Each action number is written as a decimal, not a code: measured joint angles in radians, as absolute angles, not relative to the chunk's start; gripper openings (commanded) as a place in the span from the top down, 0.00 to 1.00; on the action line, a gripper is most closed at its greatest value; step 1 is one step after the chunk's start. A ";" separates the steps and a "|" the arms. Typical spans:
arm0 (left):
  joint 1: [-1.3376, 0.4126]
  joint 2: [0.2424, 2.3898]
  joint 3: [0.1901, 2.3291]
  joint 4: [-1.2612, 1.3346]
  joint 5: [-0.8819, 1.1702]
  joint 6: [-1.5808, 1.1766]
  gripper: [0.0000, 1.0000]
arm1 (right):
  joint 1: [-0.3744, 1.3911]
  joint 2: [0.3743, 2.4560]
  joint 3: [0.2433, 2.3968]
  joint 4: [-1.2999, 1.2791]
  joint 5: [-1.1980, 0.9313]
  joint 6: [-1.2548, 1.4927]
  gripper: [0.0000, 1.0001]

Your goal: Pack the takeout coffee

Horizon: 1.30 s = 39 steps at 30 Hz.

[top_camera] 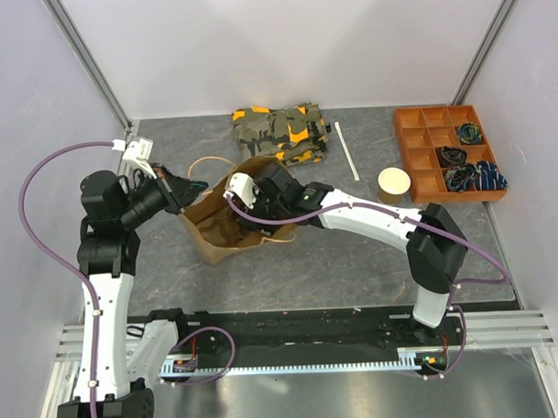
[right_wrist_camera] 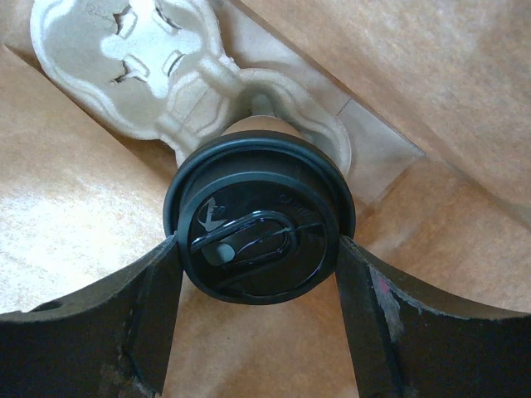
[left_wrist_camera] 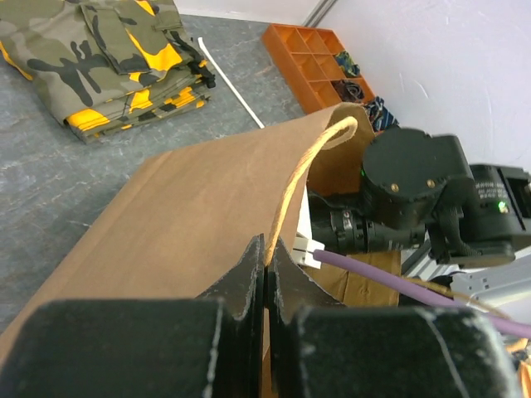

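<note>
Right wrist: right pincer (right_wrist_camera: pixel 257 253) clasps takeout coffee (right_wrist_camera: pixel 260 217), lid embossing illegible.

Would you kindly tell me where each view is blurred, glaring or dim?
Left wrist: the left tool is blurred, the paper bag sharper. Right wrist: glints on the takeout coffee lid, bag wall washed pale at left. Top external: even light, bag's inside shadowed.

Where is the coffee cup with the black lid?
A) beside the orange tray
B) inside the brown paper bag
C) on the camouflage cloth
B: in the right wrist view the takeout coffee is held by the right gripper, with paper bag walls all round it.
</note>
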State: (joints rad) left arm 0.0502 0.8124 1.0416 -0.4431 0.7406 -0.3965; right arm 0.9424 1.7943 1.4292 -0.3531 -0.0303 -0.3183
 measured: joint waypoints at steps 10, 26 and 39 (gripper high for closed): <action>0.064 0.819 1.042 -0.519 0.708 -0.340 0.98 | 0.917 1.898 1.578 -0.460 -0.113 -0.391 0.56; 0.136 0.921 1.084 -0.548 0.627 -0.339 0.98 | 0.864 2.092 1.907 -0.731 -0.256 -0.477 0.60; 0.140 0.984 1.120 -0.553 0.521 -0.342 0.98 | 0.847 2.206 2.099 -0.872 -0.310 -0.511 0.63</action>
